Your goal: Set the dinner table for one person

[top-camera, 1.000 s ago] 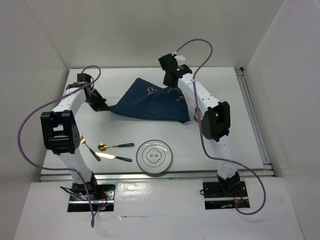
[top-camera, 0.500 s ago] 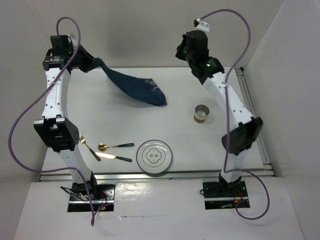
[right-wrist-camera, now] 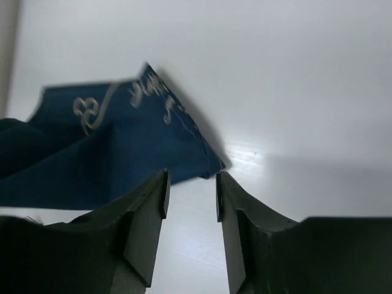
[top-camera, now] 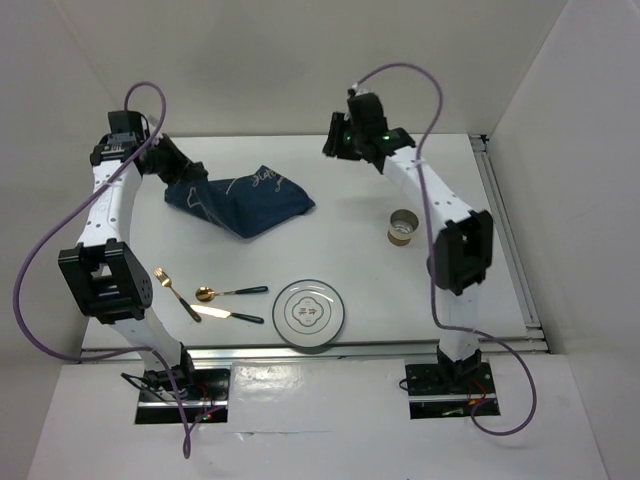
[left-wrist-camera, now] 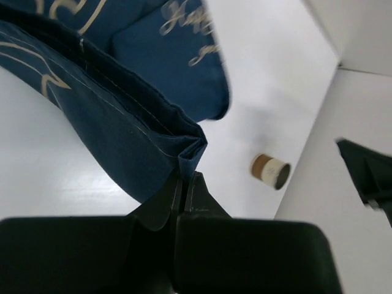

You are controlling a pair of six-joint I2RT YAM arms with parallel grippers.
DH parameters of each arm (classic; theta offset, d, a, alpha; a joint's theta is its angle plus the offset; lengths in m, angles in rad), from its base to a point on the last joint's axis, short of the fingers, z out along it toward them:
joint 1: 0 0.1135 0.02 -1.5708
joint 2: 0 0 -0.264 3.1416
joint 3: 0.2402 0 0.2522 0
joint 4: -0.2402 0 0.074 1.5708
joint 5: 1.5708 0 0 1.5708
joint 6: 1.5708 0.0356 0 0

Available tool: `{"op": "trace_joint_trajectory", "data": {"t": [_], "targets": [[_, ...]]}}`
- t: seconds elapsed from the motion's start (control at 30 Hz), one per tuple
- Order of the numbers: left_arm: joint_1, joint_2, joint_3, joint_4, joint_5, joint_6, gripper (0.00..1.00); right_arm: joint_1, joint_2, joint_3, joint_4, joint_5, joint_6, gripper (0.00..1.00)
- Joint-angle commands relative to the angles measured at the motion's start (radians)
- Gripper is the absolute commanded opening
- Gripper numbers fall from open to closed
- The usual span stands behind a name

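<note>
Two things differ from half a second ago. The left gripper point(left-wrist-camera: 187, 177), clamped on a fold of the navy cloth point(top-camera: 245, 200), has come down from high by the back wall, so the cloth now lies bunched on the far left of the dinner table point(top-camera: 480, 290). The right gripper point(right-wrist-camera: 191, 177) has swung lower and leftward, its jaws apart and holding nothing. The dinner table lies just beyond the arm bases, its long axis running left to right, one railed long edge nearest them. The plate point(top-camera: 310, 314) stays near that edge.
</note>
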Motion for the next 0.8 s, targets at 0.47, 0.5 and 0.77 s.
{"op": "trace_joint_trajectory", "data": {"t": [0.47, 0.5, 0.77], "targets": [[0.01, -0.022, -0.108, -0.032, -0.095, 0.078, 0.0, 0.068, 0.5, 0.309, -0.011, -0.144, -0.159, 1.0], [0.019, -0.022, -0.108, -0.032, -0.095, 0.078, 0.0, 0.068, 0.521, 0.326, -0.011, -0.168, -0.159, 1.0], [0.028, 0.008, -0.085, -0.045, -0.075, 0.087, 0.0, 0.091, 0.663, 0.463, 0.004, -0.254, -0.139, 0.9]]}}
